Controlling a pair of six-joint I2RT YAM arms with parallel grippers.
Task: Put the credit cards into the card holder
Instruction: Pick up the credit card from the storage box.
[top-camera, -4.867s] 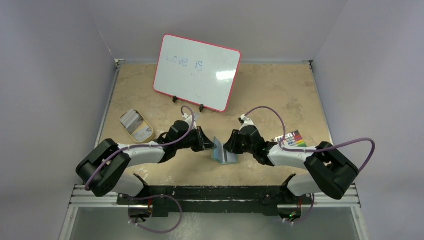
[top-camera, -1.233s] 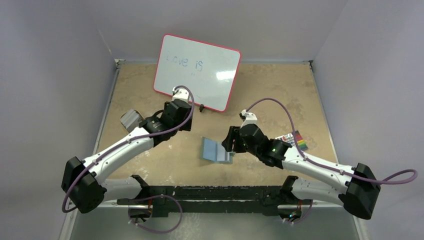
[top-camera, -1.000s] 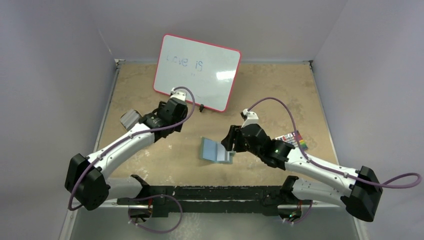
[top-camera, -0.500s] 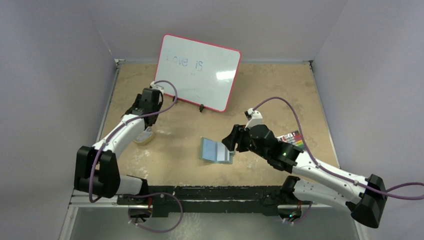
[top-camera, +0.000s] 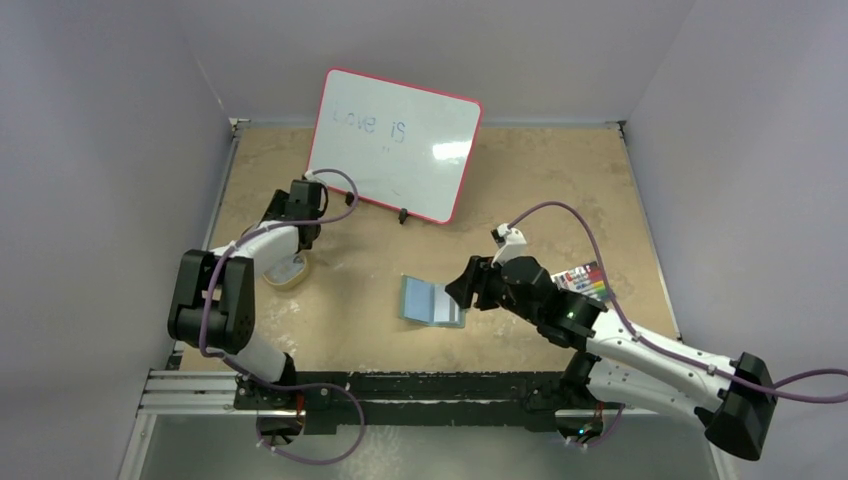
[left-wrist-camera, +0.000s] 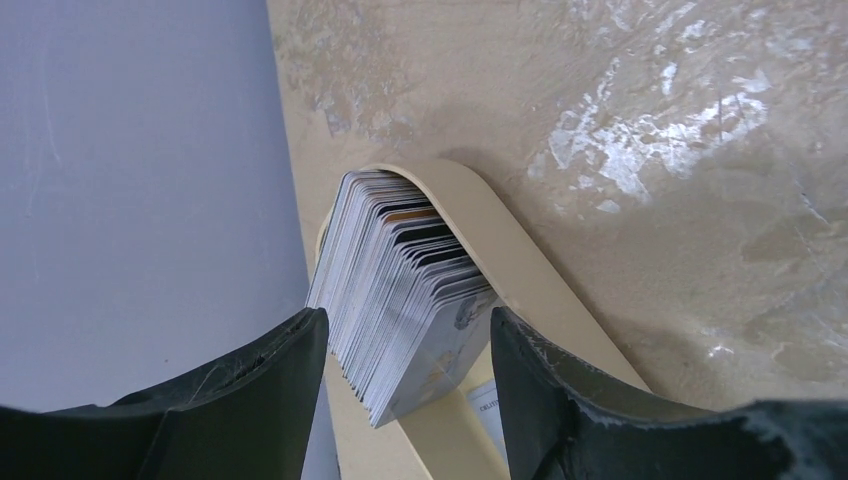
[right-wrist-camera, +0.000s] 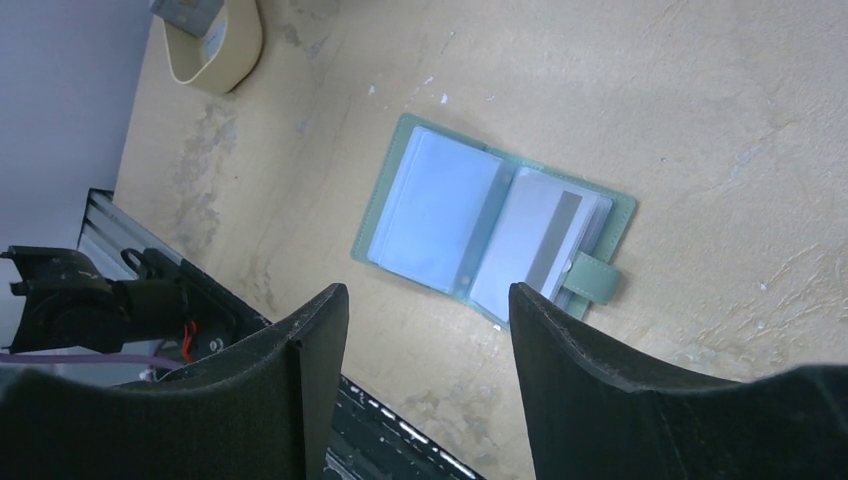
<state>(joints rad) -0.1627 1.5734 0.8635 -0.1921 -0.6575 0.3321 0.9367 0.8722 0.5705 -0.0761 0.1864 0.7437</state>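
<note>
Left gripper (left-wrist-camera: 405, 340) is now at nine o'clock, spread around stacked whitish plastic credit cards (left-wrist-camera: 395, 270) — right gripper (right-wrist-camera: 425, 320) hovers spread over open sage-green card holder (right-wrist-camera: 435, 210).

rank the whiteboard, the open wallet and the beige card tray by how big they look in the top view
1. whiteboard, largest by far
2. wallet
3. tray, but the left arm hides part of it, so wallet versus tray is unsure
</note>
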